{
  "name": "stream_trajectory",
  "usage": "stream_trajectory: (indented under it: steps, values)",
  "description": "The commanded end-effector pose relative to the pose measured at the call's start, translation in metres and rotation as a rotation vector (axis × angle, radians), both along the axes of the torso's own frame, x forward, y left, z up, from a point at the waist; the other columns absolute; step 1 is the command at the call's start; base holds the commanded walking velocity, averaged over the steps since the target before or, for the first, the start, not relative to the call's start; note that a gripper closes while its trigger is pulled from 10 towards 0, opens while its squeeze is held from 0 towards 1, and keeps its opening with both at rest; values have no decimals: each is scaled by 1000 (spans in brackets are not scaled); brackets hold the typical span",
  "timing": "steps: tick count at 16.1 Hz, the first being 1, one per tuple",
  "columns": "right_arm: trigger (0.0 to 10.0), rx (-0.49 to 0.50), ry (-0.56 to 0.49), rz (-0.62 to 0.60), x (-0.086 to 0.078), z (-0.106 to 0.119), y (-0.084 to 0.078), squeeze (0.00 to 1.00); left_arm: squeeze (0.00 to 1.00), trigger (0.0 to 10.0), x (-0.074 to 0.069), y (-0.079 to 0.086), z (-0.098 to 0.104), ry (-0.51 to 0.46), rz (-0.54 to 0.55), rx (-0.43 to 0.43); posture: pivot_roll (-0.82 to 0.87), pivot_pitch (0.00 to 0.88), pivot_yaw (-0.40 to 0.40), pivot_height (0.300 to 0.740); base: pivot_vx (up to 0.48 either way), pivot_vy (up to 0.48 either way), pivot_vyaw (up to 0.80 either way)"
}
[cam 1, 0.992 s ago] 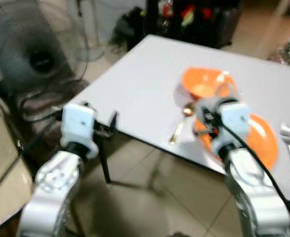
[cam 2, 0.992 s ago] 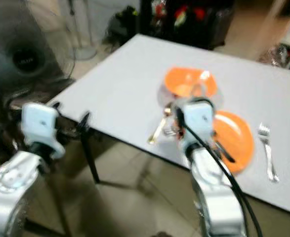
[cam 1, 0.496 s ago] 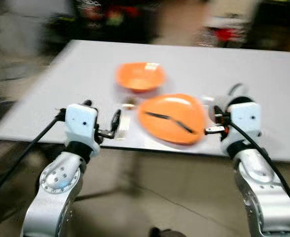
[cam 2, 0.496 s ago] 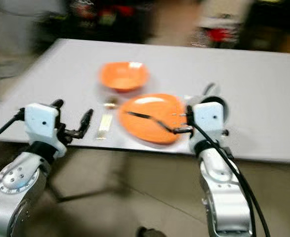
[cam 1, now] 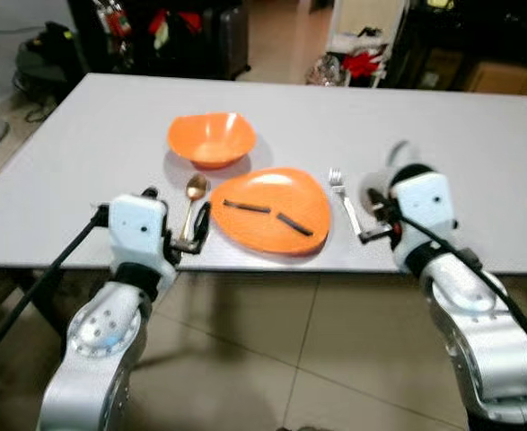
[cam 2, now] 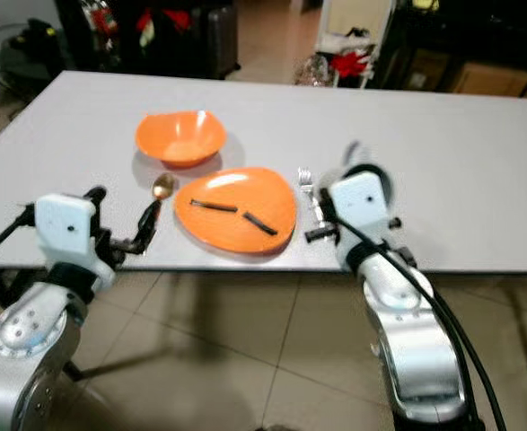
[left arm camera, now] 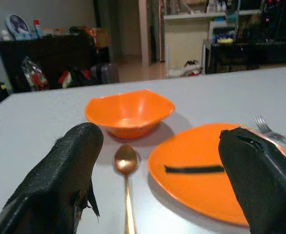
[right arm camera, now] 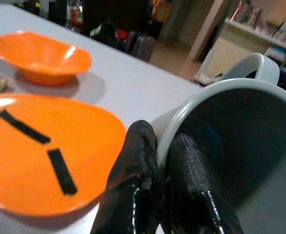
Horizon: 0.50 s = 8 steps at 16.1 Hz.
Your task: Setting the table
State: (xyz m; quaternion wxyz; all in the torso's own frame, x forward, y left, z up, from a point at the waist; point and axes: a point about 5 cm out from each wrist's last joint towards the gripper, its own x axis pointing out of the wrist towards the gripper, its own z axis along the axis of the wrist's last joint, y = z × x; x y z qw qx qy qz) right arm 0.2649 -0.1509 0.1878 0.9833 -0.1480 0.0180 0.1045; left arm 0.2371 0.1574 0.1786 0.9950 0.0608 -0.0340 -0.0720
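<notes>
1. Mug (right arm camera: 240, 146), pale grey-white, is pinched at its rim by the right gripper (right arm camera: 167, 195): right wrist view, one black finger outside the wall, the other inside the cup. Handle points away from the fingers. Orange plate (right arm camera: 40, 151) with two dark strips lies just beside, orange bowl (right arm camera: 40, 56) farther back.

2. Left wrist view: left gripper (left arm camera: 157, 185) spread wide, holding nothing, well above the near edge of the table (left arm camera: 30, 122). Spoon (left arm camera: 125, 165) lies straight ahead between the fingers, long axis running toward the camera, bowl end away. Plate to one side, with fork (left arm camera: 272, 131) past it.

3. Left eye view: mug (cam 1: 398, 154) rides at the right gripper (cam 1: 377, 215), at the table's near edge, on the fork side of the plate (cam 1: 272, 211). Fork (cam 1: 344, 197) lies between plate and gripper, long axis front to back. Left gripper (cam 1: 196, 229) hovers near the spoon (cam 1: 193, 193) handle.

4. Judgement: the mug likely goes down on bare table beyond and to the right of the fork. The right arm is the nearer and already carries it, so the placement spot lies forward of the gripper; the risk is clipping the fork.
</notes>
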Motion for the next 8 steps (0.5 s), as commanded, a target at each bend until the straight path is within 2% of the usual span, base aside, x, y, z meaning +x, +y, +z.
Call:
stream_trajectory:
  steps: [1, 8]
  values:
    - [10000, -6, -3, 23, 1, 2, 1, 0, 0, 10000, 0, 0, 2, -9, 11, -12, -42, 31, -54, 740, 349, 0, 0]
    - [10000, -10, 8, 56, 4, 2, 5, 0, 0, 10000, 1, 1, 4, -19, -9, 26, -45, 28, -55, 740, 375, 0, 0]
